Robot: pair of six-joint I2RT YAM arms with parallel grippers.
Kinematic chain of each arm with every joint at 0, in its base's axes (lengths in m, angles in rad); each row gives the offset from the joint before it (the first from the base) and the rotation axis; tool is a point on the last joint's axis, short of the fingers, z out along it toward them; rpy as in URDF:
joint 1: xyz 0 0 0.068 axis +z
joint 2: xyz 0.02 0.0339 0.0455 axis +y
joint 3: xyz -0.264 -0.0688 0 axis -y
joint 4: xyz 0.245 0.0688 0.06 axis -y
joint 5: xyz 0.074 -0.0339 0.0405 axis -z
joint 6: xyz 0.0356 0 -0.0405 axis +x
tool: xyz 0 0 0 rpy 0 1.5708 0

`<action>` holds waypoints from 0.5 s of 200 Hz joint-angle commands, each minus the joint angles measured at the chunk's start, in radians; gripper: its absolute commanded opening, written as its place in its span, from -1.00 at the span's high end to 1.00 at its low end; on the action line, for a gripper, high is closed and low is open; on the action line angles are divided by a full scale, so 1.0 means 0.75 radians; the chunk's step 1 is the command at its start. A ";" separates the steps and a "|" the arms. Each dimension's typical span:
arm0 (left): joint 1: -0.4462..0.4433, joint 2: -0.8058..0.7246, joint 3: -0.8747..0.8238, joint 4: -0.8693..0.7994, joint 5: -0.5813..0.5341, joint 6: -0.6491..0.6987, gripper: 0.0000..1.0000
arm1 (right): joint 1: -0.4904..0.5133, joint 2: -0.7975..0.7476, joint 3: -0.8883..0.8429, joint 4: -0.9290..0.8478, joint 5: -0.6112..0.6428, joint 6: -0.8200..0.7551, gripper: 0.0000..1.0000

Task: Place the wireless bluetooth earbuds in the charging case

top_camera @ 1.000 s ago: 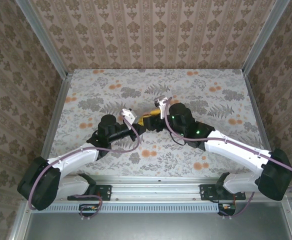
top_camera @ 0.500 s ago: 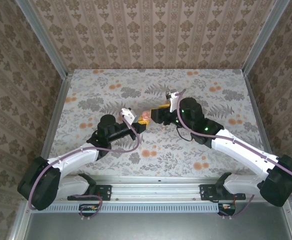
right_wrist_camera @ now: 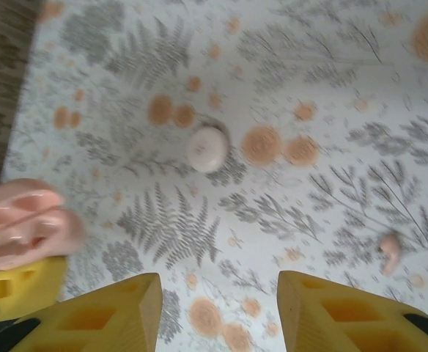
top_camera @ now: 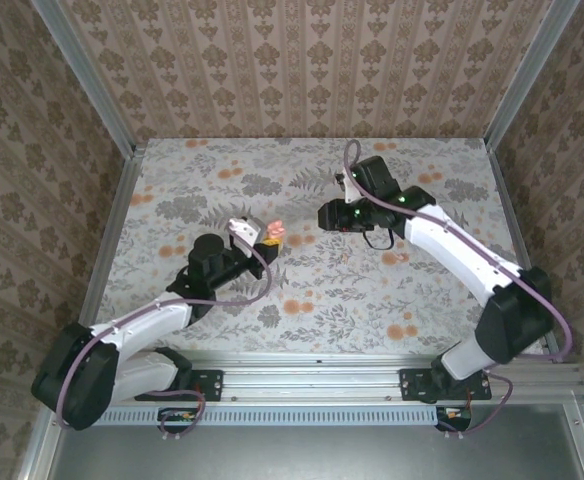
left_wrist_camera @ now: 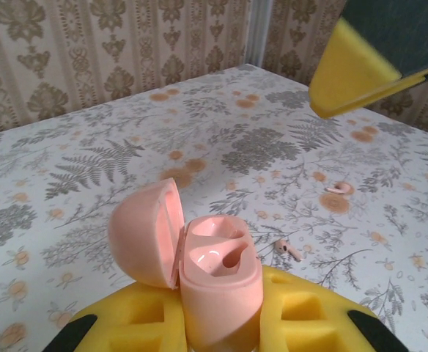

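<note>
Backed the right gripper (top_camera: 324, 215) off from the charging case (top_camera: 273, 235) — close against it a second ago, now well apart, toward the right side of the table (top_camera: 172, 170). Narrowed its jaws a little on the way, yet left them parted with nothing between, going by the yellow fingers (right_wrist_camera: 104, 312) in the right wrist view. Kept the left gripper (top_camera: 262, 242) clamped shut on the case, drawn slightly leftward and held off the table.

Reads as a turn between steps: lid (left_wrist_camera: 144, 235) swung open to the left, both pink wells (left_wrist_camera: 214, 257) apparently bare. Likely time to fetch an earbud rather than handle the case further.

Counted:
- One charging case and two grippers.
- In the left wrist view, two small pinkish pieces on the table. One earbud (left_wrist_camera: 291, 249) just beyond the case, and a curled piece (left_wrist_camera: 338, 188) farther right — probably its mate, though too small to be sure.
- In the right wrist view, one earbud near the right edge.
- Also there, one round whitish disc (right_wrist_camera: 207, 149) near the middle, larger than an earbud and not one.
</note>
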 commanded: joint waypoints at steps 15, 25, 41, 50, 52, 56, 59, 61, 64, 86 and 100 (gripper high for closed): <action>0.038 -0.059 -0.039 -0.040 -0.028 -0.019 0.79 | -0.043 0.239 0.121 -0.473 0.083 0.021 0.11; 0.045 -0.068 -0.039 -0.062 -0.025 -0.007 0.79 | -0.045 0.303 0.156 -0.522 0.111 0.021 0.12; 0.053 -0.079 -0.044 -0.090 -0.018 0.020 0.79 | -0.045 0.391 0.212 -0.580 0.169 0.030 0.13; 0.058 -0.083 -0.045 -0.099 -0.021 0.026 0.79 | -0.047 0.437 0.240 -0.598 0.181 0.041 0.13; 0.059 -0.083 -0.046 -0.101 -0.021 0.028 0.79 | -0.047 0.449 0.247 -0.601 0.185 0.043 0.14; 0.061 -0.083 -0.048 -0.102 -0.017 0.032 0.79 | -0.047 0.467 0.259 -0.608 0.192 0.048 0.14; 0.063 -0.083 -0.049 -0.102 -0.015 0.035 0.79 | -0.047 0.486 0.268 -0.611 0.195 0.051 0.14; 0.063 -0.083 -0.049 -0.103 -0.013 0.039 0.79 | -0.047 0.497 0.276 -0.613 0.195 0.054 0.14; 0.063 -0.083 -0.051 -0.104 -0.011 0.041 0.79 | -0.049 0.514 0.287 -0.618 0.193 0.058 0.14; 0.068 -0.081 -0.057 -0.105 0.013 0.077 0.79 | -0.049 0.631 0.356 -0.627 0.183 0.078 0.21; 0.068 -0.083 -0.067 -0.095 0.042 0.109 0.79 | -0.053 0.681 0.385 -0.621 0.187 0.091 0.25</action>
